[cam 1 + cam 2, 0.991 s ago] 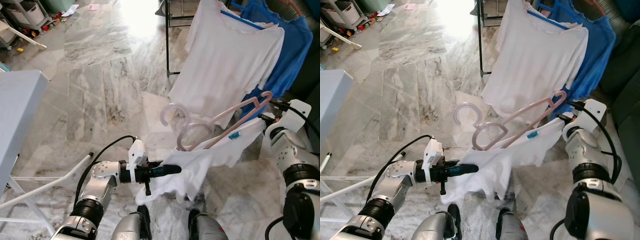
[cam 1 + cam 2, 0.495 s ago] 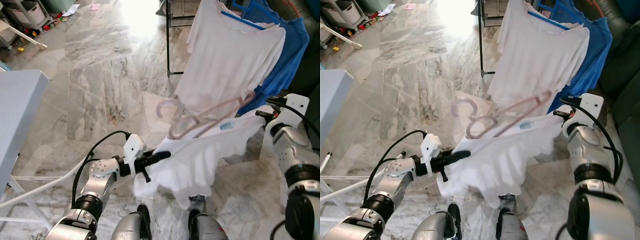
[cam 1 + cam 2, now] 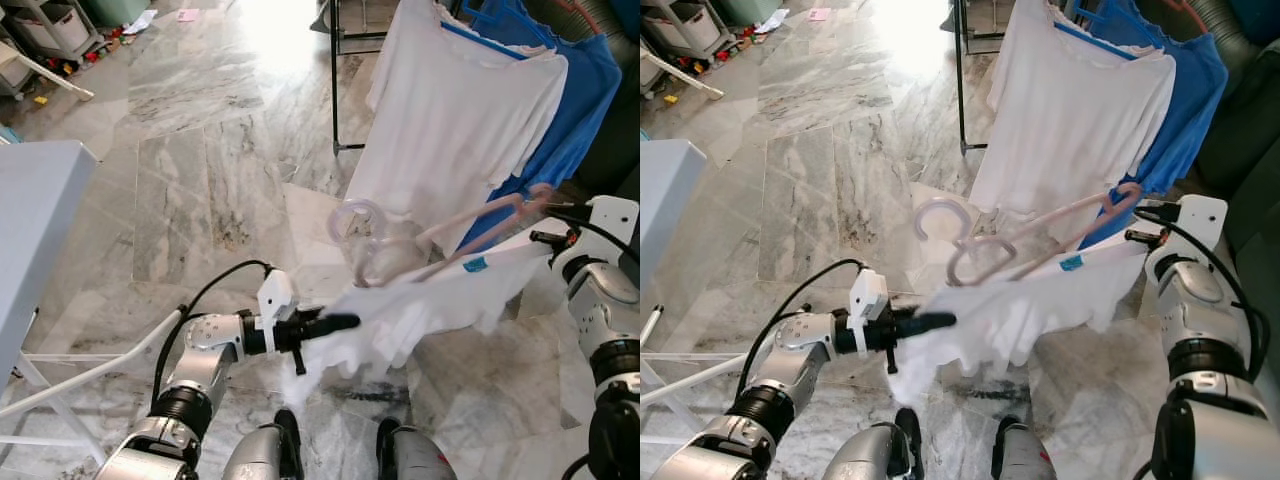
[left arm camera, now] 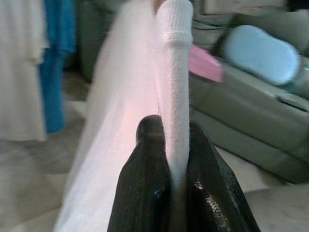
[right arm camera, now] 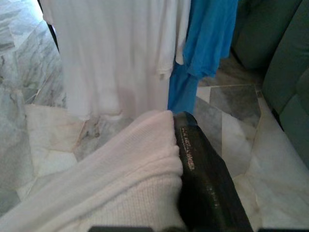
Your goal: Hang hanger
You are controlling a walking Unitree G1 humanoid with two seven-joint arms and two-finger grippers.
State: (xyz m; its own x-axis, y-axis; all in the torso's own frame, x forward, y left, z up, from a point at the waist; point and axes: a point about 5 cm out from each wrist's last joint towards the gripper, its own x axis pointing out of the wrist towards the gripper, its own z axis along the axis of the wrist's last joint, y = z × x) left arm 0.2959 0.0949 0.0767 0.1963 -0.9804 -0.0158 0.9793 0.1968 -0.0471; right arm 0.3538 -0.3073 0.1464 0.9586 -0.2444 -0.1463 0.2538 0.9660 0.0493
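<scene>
Left eye view: the left gripper [image 3: 335,323] reaches across low in front of the robot, its fingers clamped on one end of a white shirt [image 3: 425,305]. The shirt stretches between the two arms above the marble floor [image 3: 200,180]. The right gripper [image 3: 548,226] holds the other end near a blue tag [image 3: 474,265]. A pink hanger [image 3: 420,238] lies along the shirt's upper edge, its hook curling up toward the robot's left. Behind it a rack [image 3: 334,75] carries a hung white shirt [image 3: 455,110] and a blue shirt [image 3: 570,105]. A grey table [image 3: 35,220] stands on the robot's left.

Right eye view: the same scene; the hanger [image 3: 1025,238] is blurred, its far end near the right gripper [image 3: 1145,226].

Left wrist view: the two black fingers [image 4: 145,193] are pressed together on a fold of white cloth [image 4: 171,87] running away from the camera. A green sofa [image 4: 251,125] with a pale blue cushion [image 4: 260,53] sits beyond.

Right wrist view: one black finger [image 5: 205,188] lies tight against bunched white cloth [image 5: 125,183]; the other finger is hidden under it, so the grip reads as closed on the shirt. The hung white and blue shirts are ahead.
</scene>
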